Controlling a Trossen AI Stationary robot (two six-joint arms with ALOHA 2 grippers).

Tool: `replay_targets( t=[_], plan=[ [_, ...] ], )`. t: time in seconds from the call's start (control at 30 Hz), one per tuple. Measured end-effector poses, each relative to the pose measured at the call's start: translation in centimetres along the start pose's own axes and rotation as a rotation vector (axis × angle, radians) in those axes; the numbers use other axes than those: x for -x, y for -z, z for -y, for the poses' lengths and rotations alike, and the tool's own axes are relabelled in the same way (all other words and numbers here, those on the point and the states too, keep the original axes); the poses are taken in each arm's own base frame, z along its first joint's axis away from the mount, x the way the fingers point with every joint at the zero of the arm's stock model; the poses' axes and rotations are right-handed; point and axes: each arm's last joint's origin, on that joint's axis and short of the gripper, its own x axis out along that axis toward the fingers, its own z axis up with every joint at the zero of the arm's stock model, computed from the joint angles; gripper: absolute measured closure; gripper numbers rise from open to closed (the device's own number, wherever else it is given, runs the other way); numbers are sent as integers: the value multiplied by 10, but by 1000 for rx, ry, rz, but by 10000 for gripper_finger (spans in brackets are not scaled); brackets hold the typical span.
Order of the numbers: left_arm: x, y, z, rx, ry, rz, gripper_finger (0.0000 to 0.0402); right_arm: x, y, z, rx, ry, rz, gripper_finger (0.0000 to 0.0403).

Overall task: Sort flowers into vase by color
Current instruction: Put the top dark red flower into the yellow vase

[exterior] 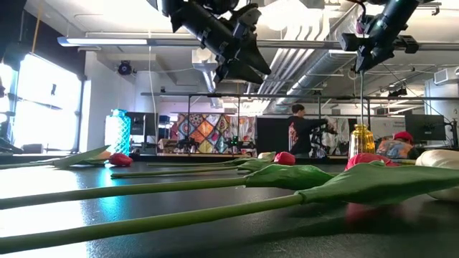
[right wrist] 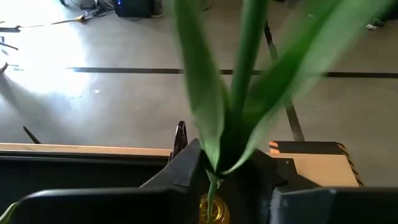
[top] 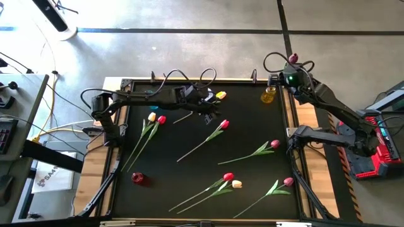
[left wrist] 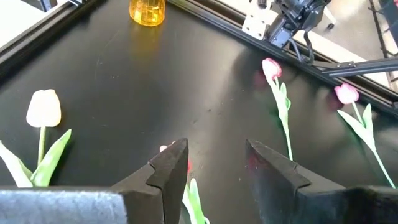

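My right gripper hangs over the yellow vase at the table's far right corner, shut on a tulip whose pink head stands above it. In the low view the thin stem runs straight down to the vase mouth. My left gripper hovers open, high above the far middle of the mat; a red tulip head peeks out beside one finger. Other tulips lie flat on the mat: a cream one, a cream and red pair, a red one and several nearer. My right gripper pinches the tulip's green stem between its two fingers, just below where the leaves branch off. The fingers lie level across the stem. The flower stands upright, head above the gripper, and its lower end reaches down to the yellow vase.
A red vase stands near the mat's near left corner. A pink-red tulip, a red and cream pair and a pink one lie on the right and near half. A person stands far behind the table.
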Motion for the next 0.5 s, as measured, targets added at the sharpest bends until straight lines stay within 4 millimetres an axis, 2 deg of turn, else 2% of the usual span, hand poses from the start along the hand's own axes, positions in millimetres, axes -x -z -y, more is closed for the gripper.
replay_targets(
  t=[0.23, 0.5],
  plan=[
    [0, 0, 0, -5, 0, -1, 254, 0, 0, -1, -22, -16, -9, 275],
    [0, 0, 0, -6, 0, -1, 254, 0, 0, -1, -21, -26, -14, 241]
  ],
)
